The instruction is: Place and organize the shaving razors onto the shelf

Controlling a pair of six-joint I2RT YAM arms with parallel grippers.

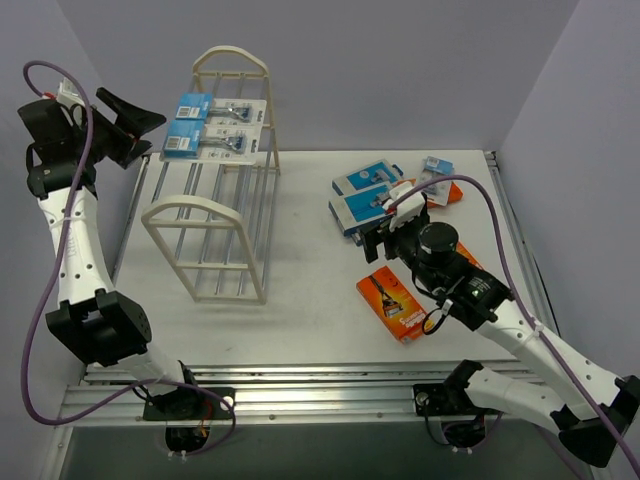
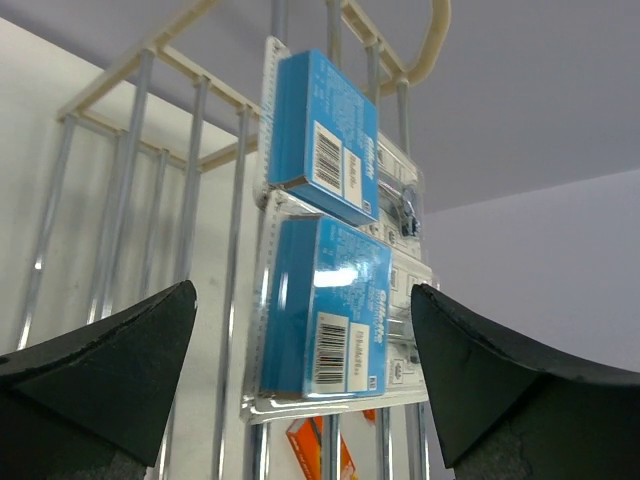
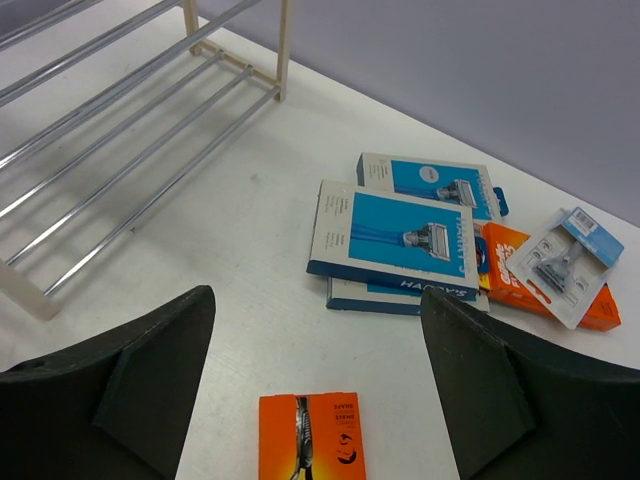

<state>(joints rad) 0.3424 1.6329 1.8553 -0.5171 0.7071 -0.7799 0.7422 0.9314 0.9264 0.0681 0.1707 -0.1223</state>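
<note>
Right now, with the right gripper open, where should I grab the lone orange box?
Come straight down on the orange box and pinch across its two long edges at mid-length. It lies flat, apart from the blue boxes, so its narrow width should suit the open right gripper; turn the wrist to its diagonal.

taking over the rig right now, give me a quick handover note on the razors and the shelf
Left gripper: open, empty, beside the far end of the shelf.
Right gripper: open, empty, above the table near the blue-and-white boxes.
Done: two blister packs lie side by side on the shelf's top tier, at its far end.
To do: everything else is on the table right of the shelf: the overlapping blue-and-white boxes, two separate orange boxes near the right arm, and a third orange box with a small blister pack lying on it.
</note>
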